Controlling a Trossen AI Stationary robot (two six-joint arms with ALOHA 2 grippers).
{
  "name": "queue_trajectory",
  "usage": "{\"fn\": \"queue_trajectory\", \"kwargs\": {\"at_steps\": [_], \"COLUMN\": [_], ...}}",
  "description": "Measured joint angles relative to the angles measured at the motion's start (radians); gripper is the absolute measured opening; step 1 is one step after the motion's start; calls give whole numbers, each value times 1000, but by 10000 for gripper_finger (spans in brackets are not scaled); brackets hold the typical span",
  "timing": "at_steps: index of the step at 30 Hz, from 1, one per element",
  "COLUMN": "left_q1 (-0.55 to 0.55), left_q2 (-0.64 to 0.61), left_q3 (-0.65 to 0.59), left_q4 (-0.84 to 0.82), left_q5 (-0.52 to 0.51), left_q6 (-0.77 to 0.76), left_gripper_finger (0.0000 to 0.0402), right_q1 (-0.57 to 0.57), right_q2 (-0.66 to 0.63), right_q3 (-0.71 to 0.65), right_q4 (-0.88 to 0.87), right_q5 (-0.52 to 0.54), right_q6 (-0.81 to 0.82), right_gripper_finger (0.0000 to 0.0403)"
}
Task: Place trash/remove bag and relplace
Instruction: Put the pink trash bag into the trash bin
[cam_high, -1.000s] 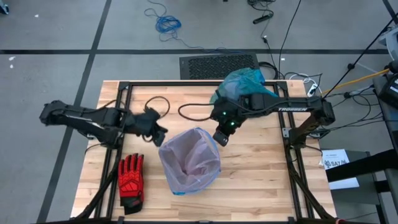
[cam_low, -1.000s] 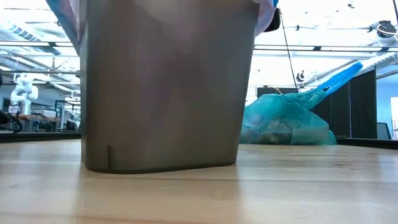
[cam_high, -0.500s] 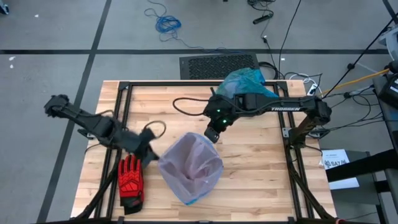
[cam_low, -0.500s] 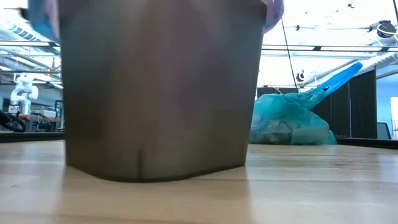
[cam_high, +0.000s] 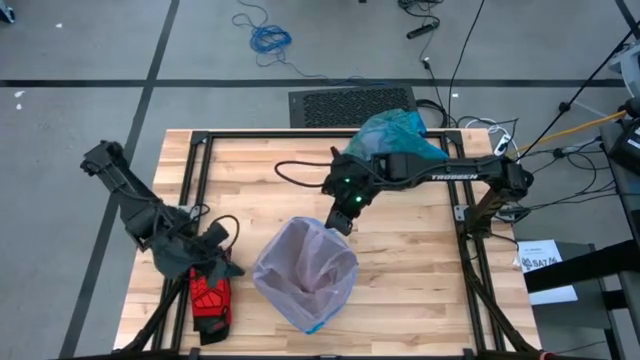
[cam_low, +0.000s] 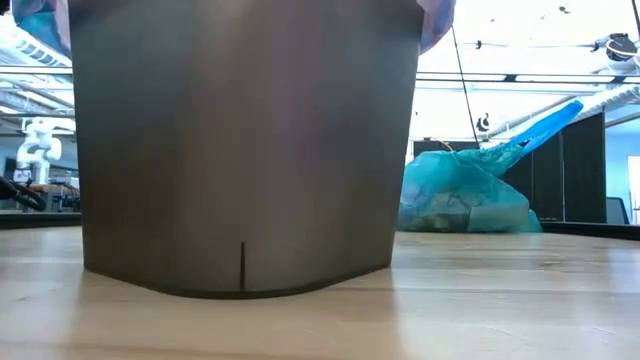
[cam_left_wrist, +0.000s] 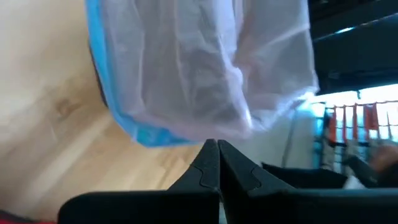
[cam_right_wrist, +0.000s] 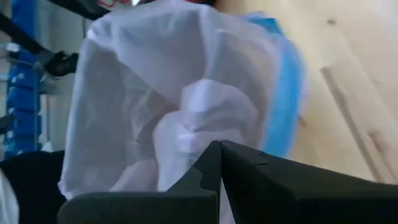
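The teal-green bag (cam_high: 392, 133) sits knotted and lumpy at the far edge of the table (cam_high: 420, 270), behind the right gripper (cam_high: 341, 222) and well apart from it. It looks thin, soft and slippery, light for its bulk, with whatever is inside shifting if squeezed. I'd judge the gathered neck (cam_low: 515, 145) that pokes up at one side the best place to grab; pinching the belly would likely just tear or slide.

Closer in, the pale lilac liner (cam_high: 305, 272) with its blue rim (cam_left_wrist: 102, 93) is draped over the grey bin (cam_low: 240, 150). It is floppy film too, best taken at the folded rim. The right gripper, fingers pressed together and holding nothing, hovers just at the liner's far edge. The left gripper (cam_high: 222, 268), also pinched shut and empty, sits just beside the bin's other side, over the red glove (cam_high: 209, 297).
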Motion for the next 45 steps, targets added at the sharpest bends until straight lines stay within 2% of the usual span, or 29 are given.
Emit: {"fn": "queue_trajectory", "kwargs": {"at_steps": [12,19,24,27,31,36,40,45], "left_q1": [72,119,167,207,289,461,600,667], "left_q2": [187,231,233,225,224,227,220,141], "left_q3": [-1,-1,-1,-1,-1,-1,-1,-1], "left_q4": [-19,-56,-95,-85,-16,95,122,119], "left_q5": [-53,-104,-121,-127,-116,-17,44,38], "left_q6": [-20,-26,18,77,215,465,581,603], "left_gripper_finger": [0,0,0,0,0,0,0,0], "right_q1": [12,13,3,-23,-61,-91,-61,-1], "right_q2": [136,196,216,164,53,-111,-211,-215], "right_q3": [0,0,0,0,1,0,1,2], "right_q4": [58,68,9,-47,-175,-275,-173,61], "right_q5": [-99,-103,-102,-72,38,108,107,105], "right_q6": [-21,-38,-71,-108,-144,-148,-149,-141], "right_gripper_finger": [0,0,0,0,0,0,0,0]}}
